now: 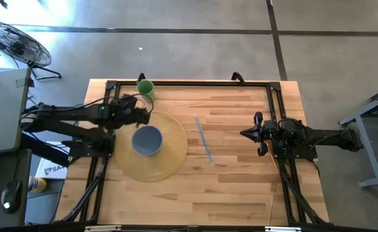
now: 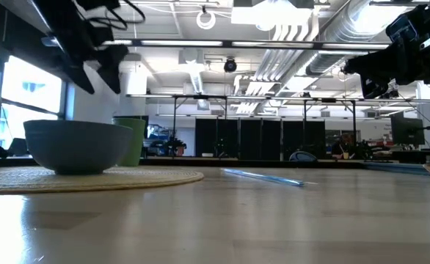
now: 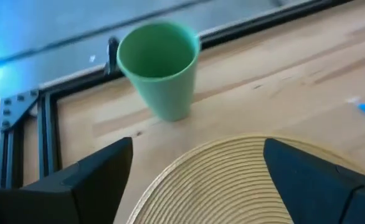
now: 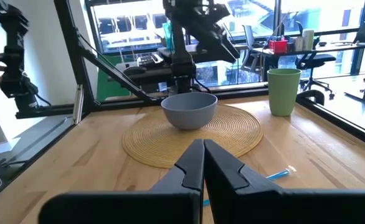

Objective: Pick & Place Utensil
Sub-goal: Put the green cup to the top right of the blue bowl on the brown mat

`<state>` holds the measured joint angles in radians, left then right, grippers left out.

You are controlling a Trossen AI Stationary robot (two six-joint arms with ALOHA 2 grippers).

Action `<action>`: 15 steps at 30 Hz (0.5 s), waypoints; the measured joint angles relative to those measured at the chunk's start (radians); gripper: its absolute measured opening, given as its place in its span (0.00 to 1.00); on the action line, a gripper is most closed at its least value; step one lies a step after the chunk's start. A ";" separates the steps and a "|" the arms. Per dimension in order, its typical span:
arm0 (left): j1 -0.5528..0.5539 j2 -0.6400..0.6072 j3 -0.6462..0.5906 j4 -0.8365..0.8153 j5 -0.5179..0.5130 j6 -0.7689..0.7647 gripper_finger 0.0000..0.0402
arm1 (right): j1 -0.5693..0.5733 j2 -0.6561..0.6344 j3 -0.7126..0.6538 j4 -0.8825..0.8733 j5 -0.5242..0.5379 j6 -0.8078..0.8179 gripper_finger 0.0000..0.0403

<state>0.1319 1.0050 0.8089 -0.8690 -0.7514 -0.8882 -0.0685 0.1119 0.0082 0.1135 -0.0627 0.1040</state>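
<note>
A thin blue utensil (image 1: 203, 139) lies flat on the wooden table between the two arms; it also shows in the low view (image 2: 263, 177) and its tip in the right wrist view (image 4: 279, 175). A grey-blue bowl (image 1: 148, 140) stands on a round woven mat (image 1: 151, 147). A green cup (image 1: 145, 89) stands upright at the far edge. My left gripper (image 3: 195, 171) is open, raised above the mat's far left part, near the cup (image 3: 161, 67). My right gripper (image 4: 203, 163) is shut, raised at the table's right, empty.
A black metal frame (image 1: 189, 82) runs round the table's edges. Bare wood lies between the mat and my right arm and along the near side. A fan (image 1: 16, 42) and a desk stand on the floor to the left.
</note>
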 joint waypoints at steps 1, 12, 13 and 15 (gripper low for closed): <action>0.033 0.020 0.000 0.021 0.018 0.007 0.91 | 0.000 0.000 0.000 0.001 0.000 0.000 0.00; 0.205 0.228 0.000 0.089 0.093 0.037 0.91 | 0.000 0.000 0.000 -0.005 0.000 0.000 0.00; 0.210 0.237 0.000 0.109 0.094 0.056 0.91 | 0.000 0.000 0.000 -0.004 0.000 0.000 0.00; 0.222 0.248 0.000 0.146 0.098 0.082 0.91 | 0.000 0.000 0.000 -0.005 0.002 0.000 0.00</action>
<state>0.3538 1.2533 0.8093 -0.7233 -0.6537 -0.8064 -0.0684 0.1120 0.0082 0.1089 -0.0611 0.1043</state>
